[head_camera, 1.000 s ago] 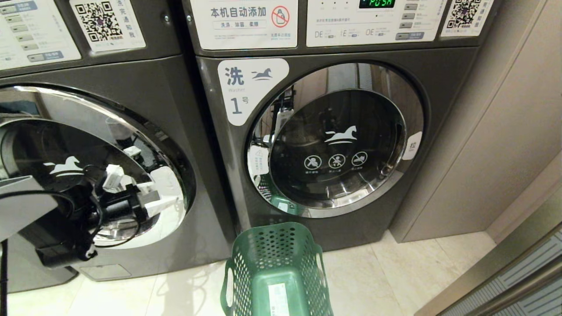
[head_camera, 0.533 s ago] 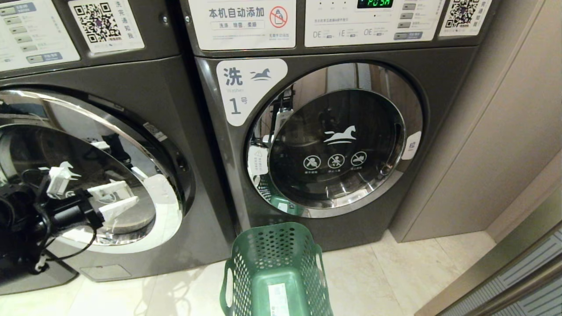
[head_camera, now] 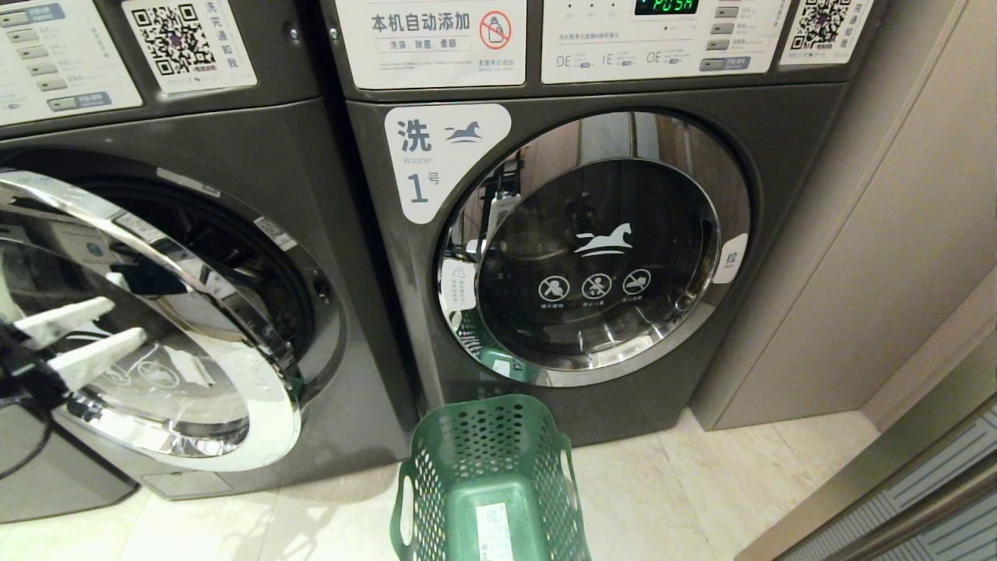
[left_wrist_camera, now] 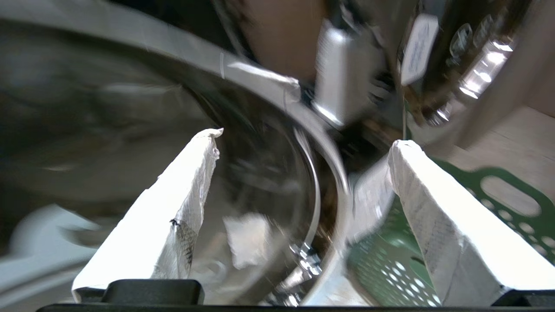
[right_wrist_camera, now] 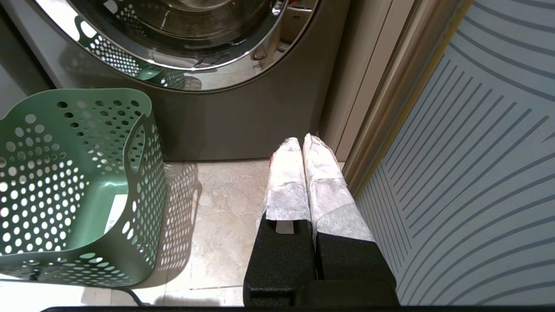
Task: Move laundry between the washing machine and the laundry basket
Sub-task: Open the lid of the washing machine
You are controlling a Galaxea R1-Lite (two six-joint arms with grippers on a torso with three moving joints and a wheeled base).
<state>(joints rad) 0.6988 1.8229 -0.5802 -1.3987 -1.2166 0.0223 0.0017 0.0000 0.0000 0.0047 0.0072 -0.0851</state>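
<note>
Step judged: swinging washing machine door (head_camera: 167,343) open. Left gripper (head_camera: 82,335) at door's near face, jaws apart, empty; best swung wide, clear of laundry basket (head_camera: 487,475). Right gripper (right_wrist_camera: 305,149) parked, jaws together.

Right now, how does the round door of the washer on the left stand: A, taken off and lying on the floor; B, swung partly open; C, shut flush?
B: the left washer's chrome-rimmed door stands angled out from its dark drum opening, with the open left gripper in front of it.
</note>
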